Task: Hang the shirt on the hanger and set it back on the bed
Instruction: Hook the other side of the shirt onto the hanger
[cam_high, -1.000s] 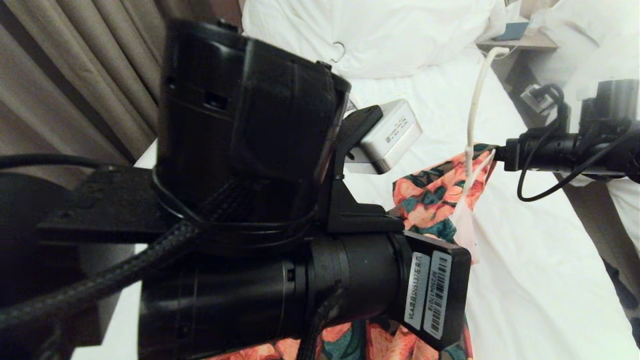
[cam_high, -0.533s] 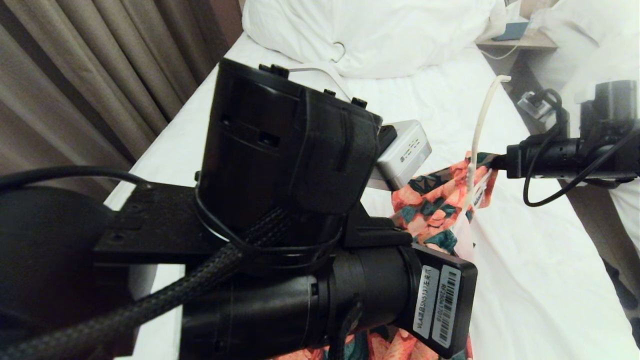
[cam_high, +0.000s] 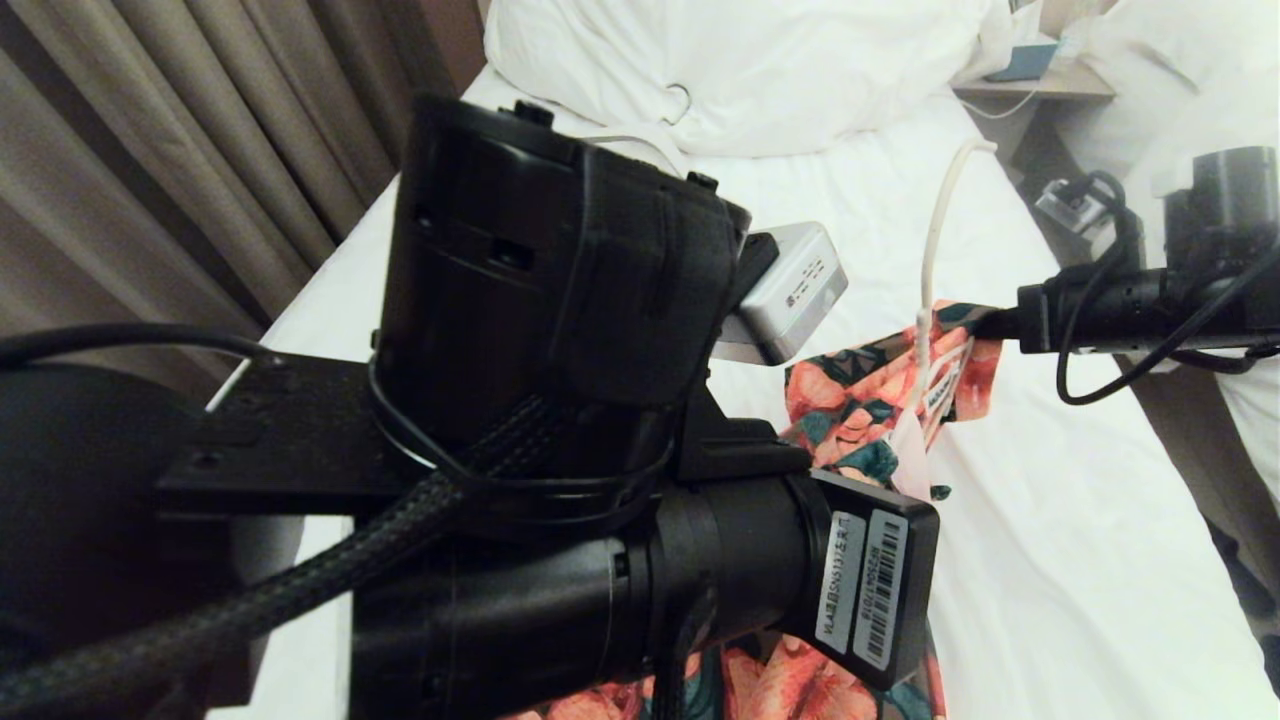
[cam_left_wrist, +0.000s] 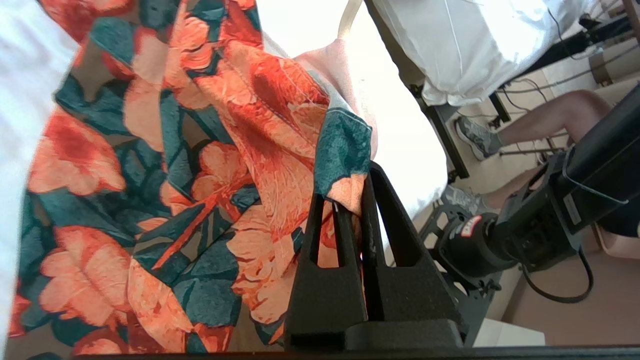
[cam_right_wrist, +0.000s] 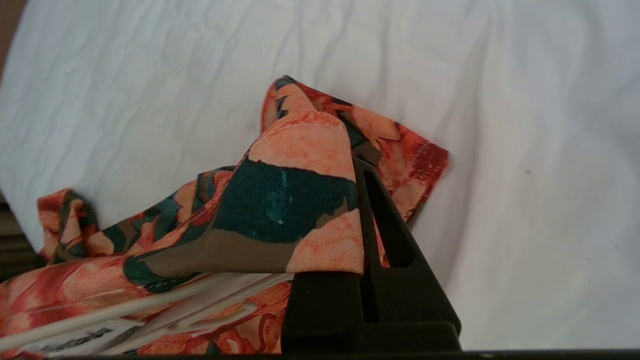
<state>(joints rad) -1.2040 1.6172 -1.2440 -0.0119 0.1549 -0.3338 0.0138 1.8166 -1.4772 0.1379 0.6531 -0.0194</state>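
The shirt (cam_high: 860, 400), coral flowers on dark green, hangs bunched above the bed (cam_high: 1050, 520) between my two grippers. My right gripper (cam_high: 985, 320) reaches in from the right and is shut on an upper edge of the shirt (cam_right_wrist: 300, 200); the cloth drapes over one finger of the right gripper (cam_right_wrist: 352, 175). The thin cream hanger (cam_high: 935, 230) rises steeply out of the cloth beside that grip, its upper end near the bed's right edge. My left gripper (cam_left_wrist: 347, 190) is shut on a fold of the shirt (cam_left_wrist: 200, 150); the left arm's bulk hides it in the head view.
My left arm (cam_high: 560, 400) fills the middle of the head view. White pillows (cam_high: 750, 70) lie at the bed's head with a small wire hook (cam_high: 680, 100) on them. Curtains (cam_high: 200, 150) hang at the left, a nightstand (cam_high: 1040, 80) at the right. A person's legs (cam_left_wrist: 550, 115) stand by the neighbouring bed.
In the head view my left arm has shifted right and a little lower. The hanger's upper end has dropped and leaned left. Both grippers have kept their hold on the shirt.
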